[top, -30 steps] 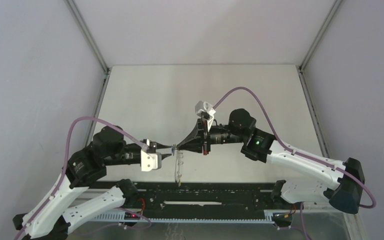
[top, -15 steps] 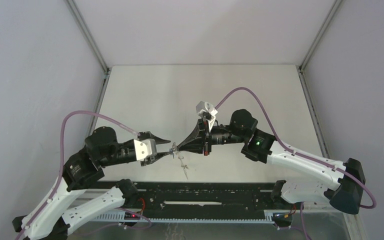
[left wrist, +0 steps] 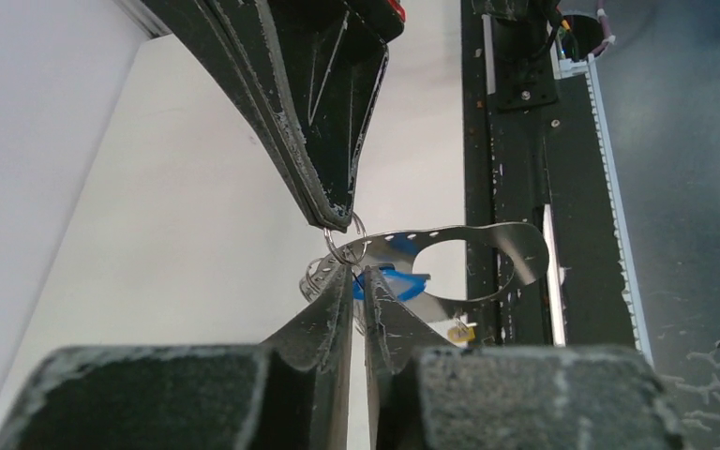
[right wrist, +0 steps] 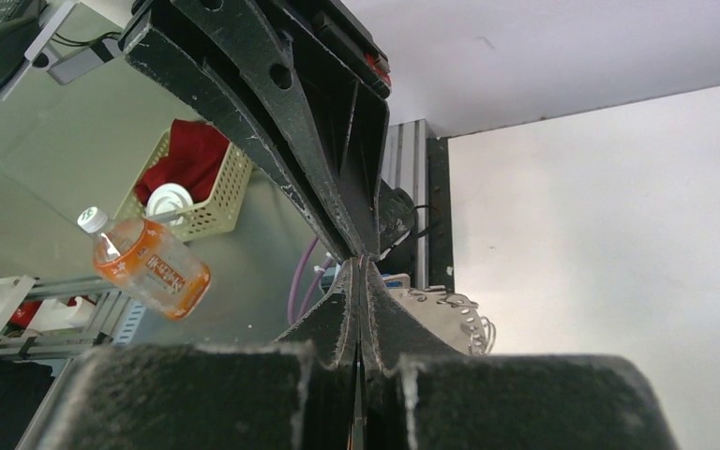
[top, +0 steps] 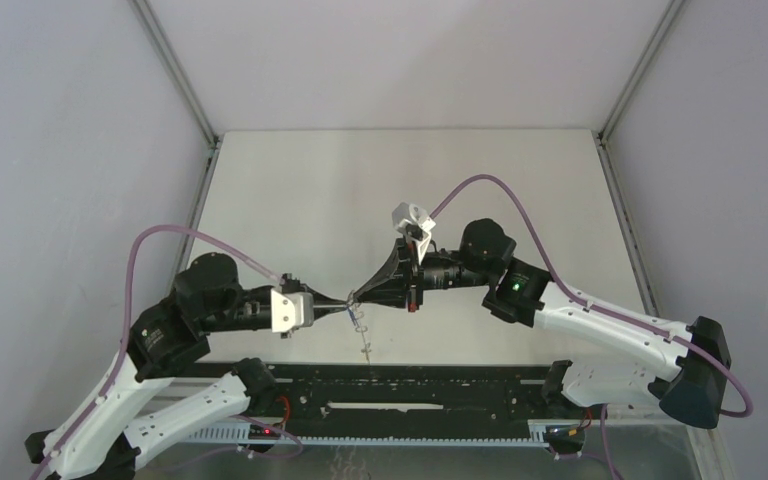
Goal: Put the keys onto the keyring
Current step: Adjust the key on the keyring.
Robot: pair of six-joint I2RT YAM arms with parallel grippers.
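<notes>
From above, we find the left fingers (top: 332, 309) and the right fingers (top: 372, 289) meeting tip to tip in the air over the near part of the desk (top: 460, 180). The keys (top: 364, 338) dangle just below that meeting point, clear of the surface. We judge the work is held aloft so that the metal hangs free and can be turned. In the left wrist view, the left fingers (left wrist: 323, 314) are drawn almost together, with only a narrow slit between them. Their tips sit in among the small loops (left wrist: 316, 275), with the blue key (left wrist: 392, 284) just behind. Whether they pinch a loop or the key we cannot tell. The right fingers (left wrist: 319, 141) come down from above, and the topmost loop runs into their closed tips, so we take it that they carry the keyring (left wrist: 517, 251). Its broad hoop hangs out to the right, with the yellow key (left wrist: 460, 331) below it. In the right wrist view, the right fingers (right wrist: 333, 323) are pressed flat together with no gap, and the left fingers (right wrist: 291, 122) meet them point to point. Part of the hoop shows behind the fingertips here. We judge the threading is in progress, not finished.
</notes>
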